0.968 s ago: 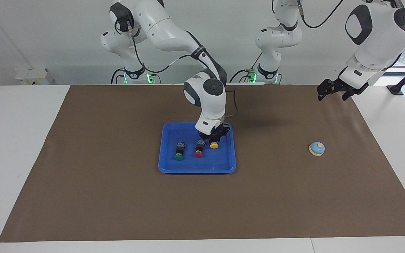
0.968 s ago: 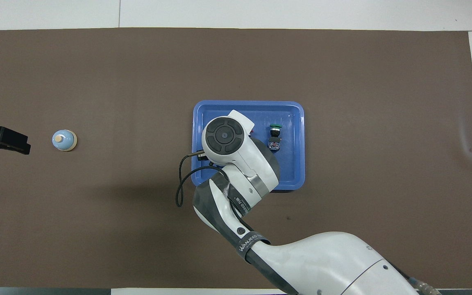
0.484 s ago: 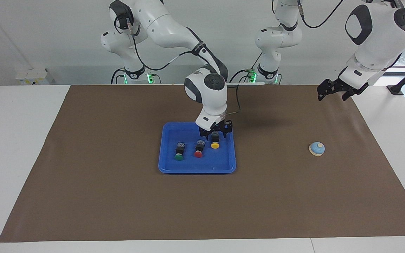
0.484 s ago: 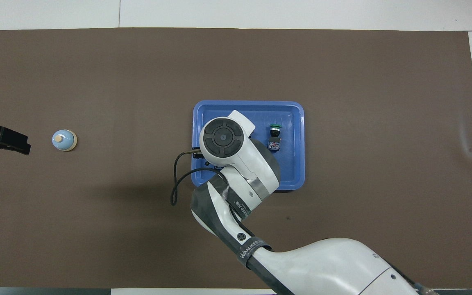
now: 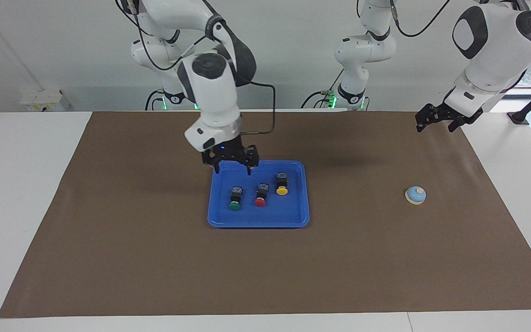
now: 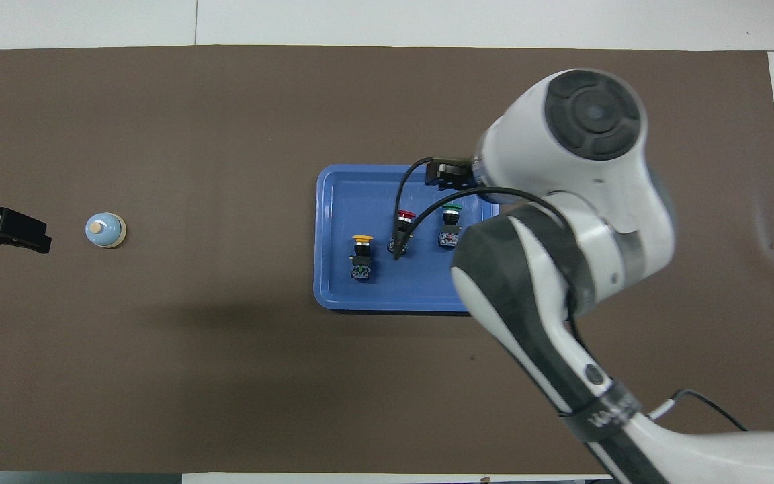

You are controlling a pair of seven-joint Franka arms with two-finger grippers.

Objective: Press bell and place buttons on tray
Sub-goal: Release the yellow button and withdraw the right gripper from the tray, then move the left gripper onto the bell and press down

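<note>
Three buttons lie in a row on the blue tray [image 5: 256, 219] [image 6: 340, 195]: green [image 5: 234, 199] [image 6: 451, 216], red [image 5: 261, 196] [image 6: 404, 222] and yellow [image 5: 282, 184] [image 6: 362, 252]. My right gripper [image 5: 233, 171] hangs open and empty above the tray's side farthest from the robots, over its corner toward the right arm's end. In the overhead view its wrist partly hides it. The bell [image 5: 415, 195] [image 6: 105, 230] sits on the mat toward the left arm's end. My left gripper [image 5: 435, 127] [image 6: 31, 235] waits open in the air beside the bell, apart from it.
A brown mat [image 5: 155, 258] covers the white table [image 5: 21, 184]. The right arm's black cable [image 6: 414, 208] loops over the tray in the overhead view. Both arm bases stand at the robots' edge.
My right gripper has opened and let go of the yellow button on the tray, then risen and swung toward the right arm's end. The left arm has not moved.
</note>
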